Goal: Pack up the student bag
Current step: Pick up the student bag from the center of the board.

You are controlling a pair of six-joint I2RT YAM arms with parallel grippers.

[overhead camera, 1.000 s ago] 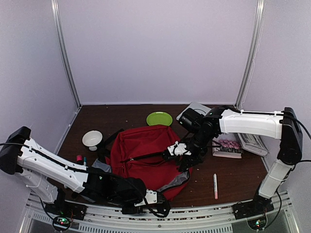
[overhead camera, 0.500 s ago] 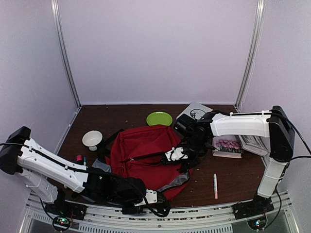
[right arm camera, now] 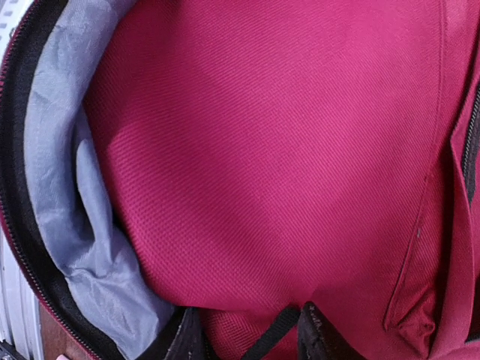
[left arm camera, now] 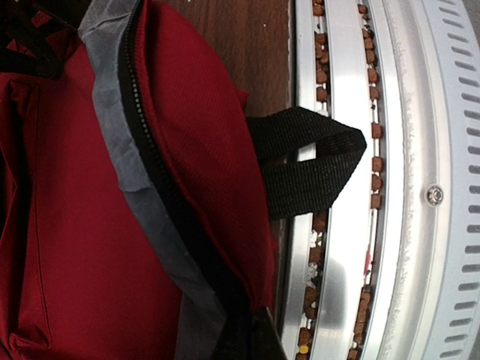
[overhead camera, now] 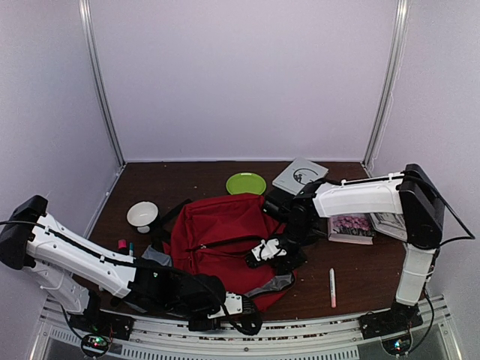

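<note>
packing looks barely begun: the student bag (overhead camera: 217, 232) lies flat mid-table, towards the front rail. its zip mouth gapes on the near side so the grey lining (overhead camera: 275, 282) shows, and nothing can be seen inside. a pen (overhead camera: 332, 287), a pink-covered book (overhead camera: 351, 226), a green plate (overhead camera: 246, 183) and a white bowl (overhead camera: 142, 214) lie outside around it, so i judge nearly all the loading is left. the right gripper (overhead camera: 268, 250) sits low over the bag's red panel, jaws partly apart and gripping nothing, with a thin black strip (right arm camera: 264, 335) between its fingers (right arm camera: 319, 336). the left gripper (overhead camera: 238, 306) is closed tight at the bag's near rim, by the black handle (left arm camera: 307, 161). whether it pinches fabric i cannot tell.
</note>
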